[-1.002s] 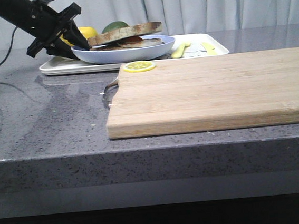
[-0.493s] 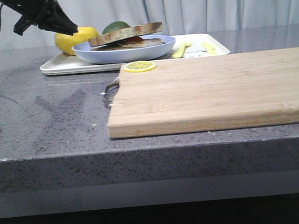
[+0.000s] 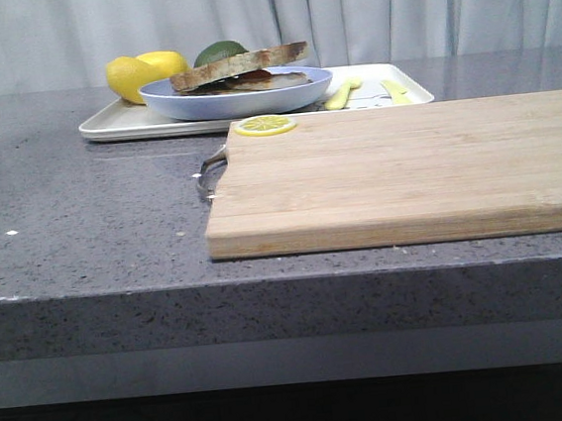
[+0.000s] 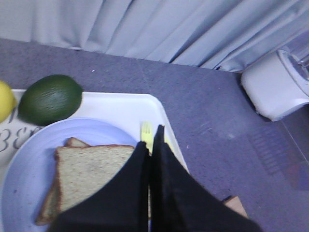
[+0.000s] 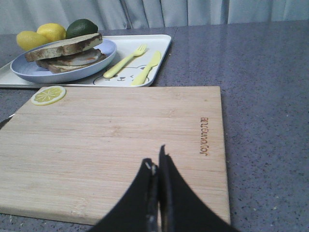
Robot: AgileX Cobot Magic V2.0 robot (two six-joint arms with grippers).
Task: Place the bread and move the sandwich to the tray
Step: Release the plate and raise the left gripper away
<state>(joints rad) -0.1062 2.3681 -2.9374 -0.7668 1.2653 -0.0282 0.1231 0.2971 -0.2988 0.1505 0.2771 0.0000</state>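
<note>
1. While the front view shows no arm at all, the sandwich [image 3: 238, 71] sits there on its pale-blue plate [image 3: 237, 97], and that plate rests on the white tray [image 3: 114, 127] at the far side of the grey counter [image 3: 84, 229].
2. From the left wrist view, the top bread slice [image 4: 89, 169] lies tilted on the sandwich's filling, with another slice's edge peeking out beneath it.
3. The left gripper [image 4: 152, 140] hangs above the plate's edge with its black fingers pressed together, nothing between them.
4. A dark green avocado [image 4: 49, 98] sits on the tray just beside the plate, and a lemon [image 4: 4, 100] shows at the picture's edge next to it.
5. Over to the right wrist view: the right gripper [image 5: 157, 164] hovers over the wooden cutting board [image 5: 120, 140], fingers closed to a thin slit, holding nothing.
6. On the board's far left corner lies a lemon slice [image 5: 49, 94].
7. A yellow fork [image 5: 124, 60] and a yellow knife [image 5: 147, 67] lie side by side on the tray, just beside the plate, on the side nearer the robot's right.
8. The board lies in front of the tray, nearer the robot, its metal handle [image 3: 210, 173] sticking out on the left.
</note>
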